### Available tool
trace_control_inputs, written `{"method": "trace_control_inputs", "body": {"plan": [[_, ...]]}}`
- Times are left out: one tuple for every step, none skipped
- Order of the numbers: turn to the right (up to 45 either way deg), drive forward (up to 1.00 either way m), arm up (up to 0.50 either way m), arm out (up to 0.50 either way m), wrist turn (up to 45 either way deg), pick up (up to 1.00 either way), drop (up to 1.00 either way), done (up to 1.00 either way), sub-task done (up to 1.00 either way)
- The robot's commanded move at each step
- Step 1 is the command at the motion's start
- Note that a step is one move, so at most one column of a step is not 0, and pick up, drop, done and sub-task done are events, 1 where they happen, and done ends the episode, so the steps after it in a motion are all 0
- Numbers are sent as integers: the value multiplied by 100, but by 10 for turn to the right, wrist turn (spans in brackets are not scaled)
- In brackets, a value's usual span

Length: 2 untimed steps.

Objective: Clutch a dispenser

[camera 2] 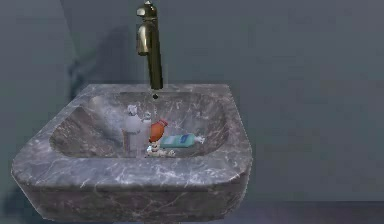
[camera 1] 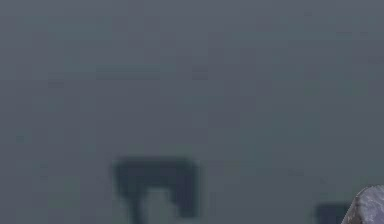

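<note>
Grey marble sink (camera 2: 60,150) against a grey wall (camera 2: 300,60), with a brass faucet (camera 2: 150,45) standing on its back rim. Down in the basin, below the spout, sits a small orange-topped thing (camera 2: 157,131). It might be the dispenser, not sure. A blue item (camera 2: 182,140) lies right beside it, and the sink's walls ring both. Can't tell the fingers' state.

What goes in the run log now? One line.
scene: grey marbled sink | fixture: brass faucet at back | basin: orange-topped item, blue item lying beside it | task: orange-topped item likely target
</note>
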Motion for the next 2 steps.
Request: {"method": "trace_control_inputs", "body": {"plan": [[0,0,50,0,0,0,0,0,0],[0,0,38,0,0,0,0,0,0]]}}
